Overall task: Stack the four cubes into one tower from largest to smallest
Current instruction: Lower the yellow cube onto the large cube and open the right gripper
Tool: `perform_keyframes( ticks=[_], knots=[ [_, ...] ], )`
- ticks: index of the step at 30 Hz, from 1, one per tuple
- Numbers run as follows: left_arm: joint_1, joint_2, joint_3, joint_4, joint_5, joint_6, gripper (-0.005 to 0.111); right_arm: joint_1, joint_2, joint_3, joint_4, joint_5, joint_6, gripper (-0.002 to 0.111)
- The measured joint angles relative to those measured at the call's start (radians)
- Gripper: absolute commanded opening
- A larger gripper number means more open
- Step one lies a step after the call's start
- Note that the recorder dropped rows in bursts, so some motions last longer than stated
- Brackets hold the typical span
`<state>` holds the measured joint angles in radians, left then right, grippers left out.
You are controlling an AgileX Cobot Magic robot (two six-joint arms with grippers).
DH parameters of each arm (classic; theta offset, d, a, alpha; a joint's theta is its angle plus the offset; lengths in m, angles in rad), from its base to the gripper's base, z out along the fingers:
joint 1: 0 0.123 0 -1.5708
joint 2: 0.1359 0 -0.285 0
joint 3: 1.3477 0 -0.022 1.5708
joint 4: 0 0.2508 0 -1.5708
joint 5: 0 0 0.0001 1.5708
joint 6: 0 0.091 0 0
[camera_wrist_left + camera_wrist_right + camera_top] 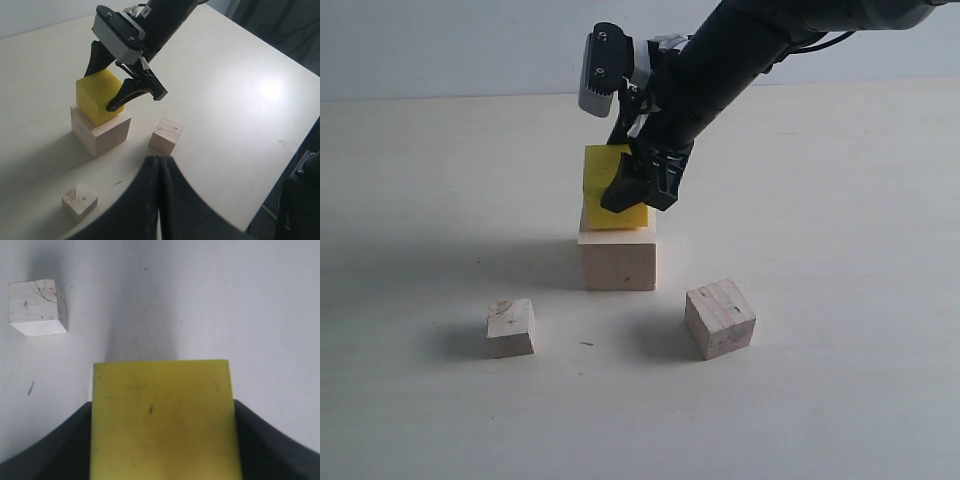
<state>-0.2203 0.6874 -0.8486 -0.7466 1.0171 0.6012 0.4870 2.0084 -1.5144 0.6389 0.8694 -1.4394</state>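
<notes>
We see a pale desk bearing everything, its far edge running along a wall. The black right arm slants down over the middle of the desk. Its right gripper has its jaws clamped on the yellow cube, and in the right wrist view we see a finger flush against each of two opposite sides. The left gripper hangs above the desk, apart from every cube, with its jaws pressed together on nothing.

The pale wood cube, the largest, stands about midway between the desk's left and right edges. The yellow cube lies on its top face, turned a little askew so that the sides of the two do not line up. We cannot tell whether it rests there with its full weight.

The greyish wood cube sits on the desk on the side of the pale wood cube away from the far edge, off toward the right edge and near it without touching. The smallest cube sits on that same side, toward the left edge, well apart from the greyish wood cube.
</notes>
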Motion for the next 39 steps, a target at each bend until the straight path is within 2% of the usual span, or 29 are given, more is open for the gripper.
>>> perform_keyframes(
  ticks=[9, 26, 39],
  knots=[
    [0.000, 0.000, 0.000, 0.010, 0.000, 0.000, 0.000, 0.000, 0.000, 0.000, 0.000, 0.012, 0.004, 0.001],
    [0.000, 0.000, 0.000, 0.012, 0.000, -0.007, 0.000, 0.000, 0.000, 0.000, 0.002, 0.015, 0.018, 0.048],
    [0.000, 0.000, 0.000, 0.012, 0.000, -0.007, 0.000, 0.000, 0.000, 0.000, -0.016, 0.011, 0.049, 0.051]
  ],
)
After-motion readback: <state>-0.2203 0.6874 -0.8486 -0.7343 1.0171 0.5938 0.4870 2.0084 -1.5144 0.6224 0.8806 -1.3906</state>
